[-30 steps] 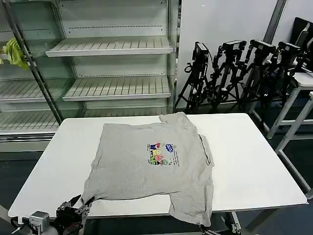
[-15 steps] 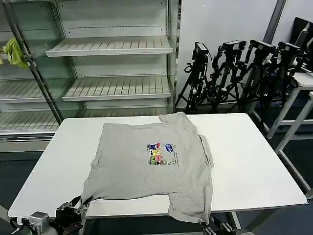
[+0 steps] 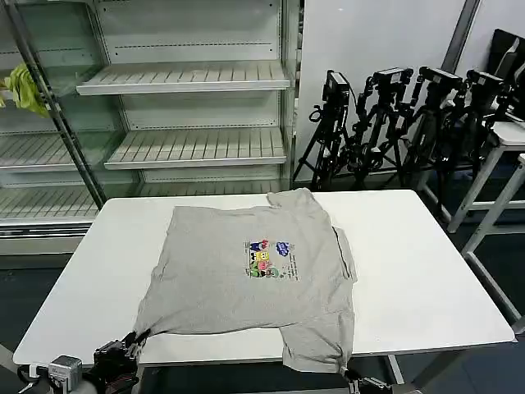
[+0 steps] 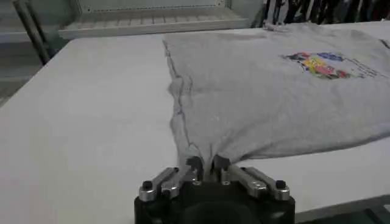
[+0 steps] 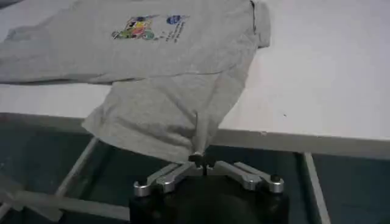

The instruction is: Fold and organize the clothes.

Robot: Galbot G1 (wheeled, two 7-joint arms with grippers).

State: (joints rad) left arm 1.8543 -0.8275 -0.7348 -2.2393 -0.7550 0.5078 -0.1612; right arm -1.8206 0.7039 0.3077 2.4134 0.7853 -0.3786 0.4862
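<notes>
Grey T-shirt (image 3: 250, 283) spread on white table (image 3: 426, 279), both my grippers pinching its near corners.
Shelving unit (image 3: 164, 107) behind the table holds a yellow-green cloth (image 3: 25, 89); camera tripods (image 3: 394, 123) stand to its right. Shirt lies print-up, one near corner draped over the table's front edge. My left gripper (image 4: 206, 168) is closed on the shirt's near-left corner; my right gripper (image 5: 201, 161) is closed on the draped corner.
</notes>
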